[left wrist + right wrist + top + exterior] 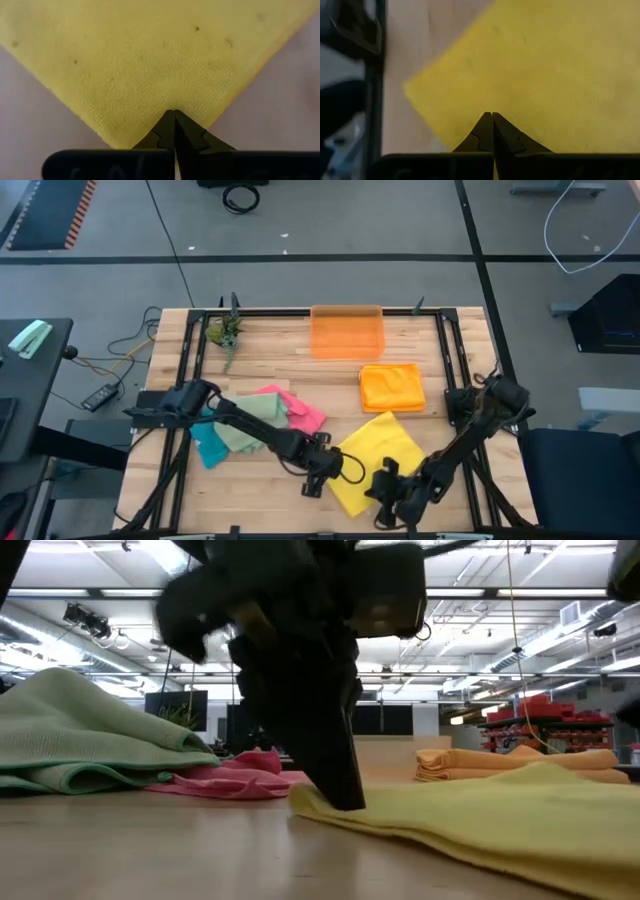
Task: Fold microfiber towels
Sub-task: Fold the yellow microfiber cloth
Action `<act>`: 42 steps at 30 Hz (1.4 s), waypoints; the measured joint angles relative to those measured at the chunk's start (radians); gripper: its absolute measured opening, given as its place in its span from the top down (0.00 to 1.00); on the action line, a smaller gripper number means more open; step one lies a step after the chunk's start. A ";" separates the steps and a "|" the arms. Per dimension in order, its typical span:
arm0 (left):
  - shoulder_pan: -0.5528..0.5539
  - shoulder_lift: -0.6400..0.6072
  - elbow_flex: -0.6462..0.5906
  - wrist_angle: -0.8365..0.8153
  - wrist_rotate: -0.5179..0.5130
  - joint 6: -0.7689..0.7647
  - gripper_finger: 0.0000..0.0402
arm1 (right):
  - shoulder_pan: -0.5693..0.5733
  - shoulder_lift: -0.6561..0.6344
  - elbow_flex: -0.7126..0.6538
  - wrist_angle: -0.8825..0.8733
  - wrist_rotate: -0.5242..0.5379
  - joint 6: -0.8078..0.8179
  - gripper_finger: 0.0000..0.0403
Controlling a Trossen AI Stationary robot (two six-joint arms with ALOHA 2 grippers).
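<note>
A yellow towel (380, 452) lies spread flat on the table near its front edge, set like a diamond. My left gripper (322, 472) is shut at the towel's left corner; in the low view (340, 795) it points down onto that corner. My right gripper (385, 492) is shut at the towel's near edge. A folded orange towel (392, 388) lies behind the yellow one. Pink (300, 412), sage green (250, 422) and teal (210, 448) towels lie heaped at the left. My left gripper is shut and empty just over the yellow towel's left corner (172, 102), its closed fingertips coming from above and pointing down. The corner lies on the table and the cloth is flat and slack. I cannot tell how many layers it has. My right gripper is shut and empty just over the yellow towel's near edge (492, 105), a little way from the near corner (412, 90). The closed fingertips come from above. The cloth lies flat on the table.
A translucent orange bin (347, 332) stands at the far middle of the table. A small green plant-like thing (225, 332) lies at the far left. A black frame (440, 330) runs around the table top. Bare wood (270, 330) shows between the plant and the bin.
</note>
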 joint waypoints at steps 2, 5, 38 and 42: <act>-0.028 0.002 -0.001 0.030 0.021 -0.026 0.98 | 0.009 0.015 0.042 -0.045 -0.060 0.021 1.00; -0.070 0.007 -0.004 0.138 0.072 -0.030 0.99 | 0.042 0.002 0.087 -0.176 -0.111 0.044 1.00; -0.118 0.065 0.087 0.173 0.044 0.718 0.55 | 0.247 -0.014 0.151 -0.094 0.062 -0.397 0.58; -0.115 0.065 0.087 0.167 0.044 0.719 0.58 | 0.247 -0.010 0.151 -0.087 0.062 -0.394 0.58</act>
